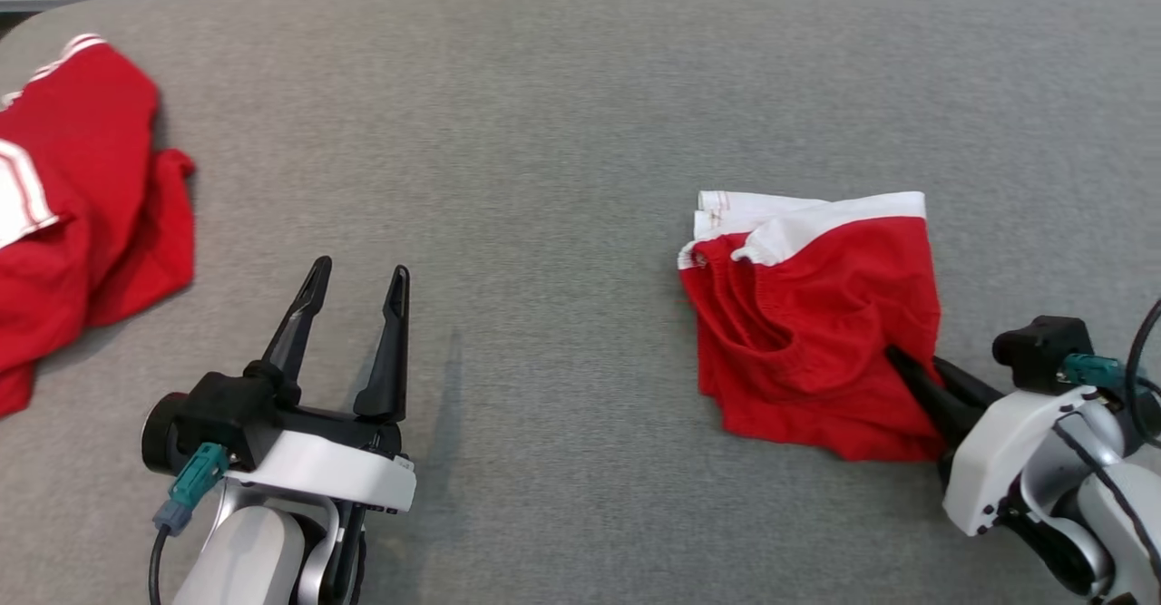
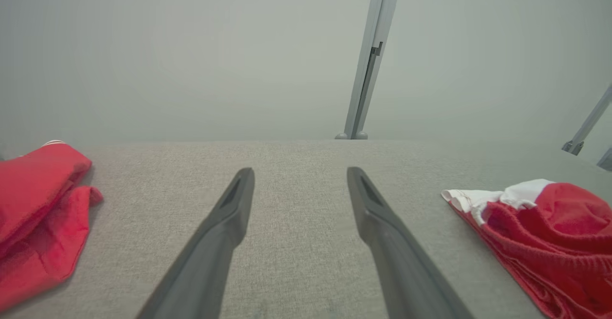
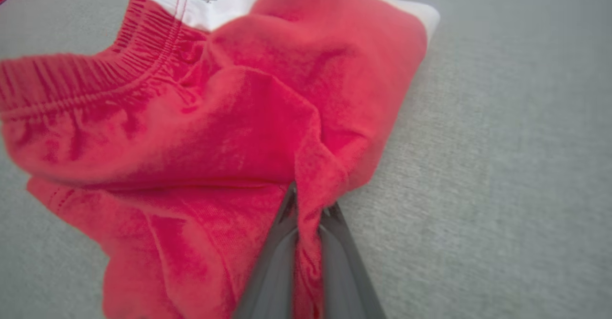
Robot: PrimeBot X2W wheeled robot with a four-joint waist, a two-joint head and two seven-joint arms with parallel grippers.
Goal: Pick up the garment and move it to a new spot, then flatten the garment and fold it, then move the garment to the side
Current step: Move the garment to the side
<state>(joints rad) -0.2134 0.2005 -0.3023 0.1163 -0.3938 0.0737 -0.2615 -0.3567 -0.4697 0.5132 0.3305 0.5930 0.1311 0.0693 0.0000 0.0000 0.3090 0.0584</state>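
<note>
At right, fingers [image 3: 277, 264] pinch garment [image 3: 215, 118].

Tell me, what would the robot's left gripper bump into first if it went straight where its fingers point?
Nothing, probably. The left gripper points across bare grey table; the red pile lies to its left and the red garment to its right. Past the far edge I cannot judge depth.
</note>
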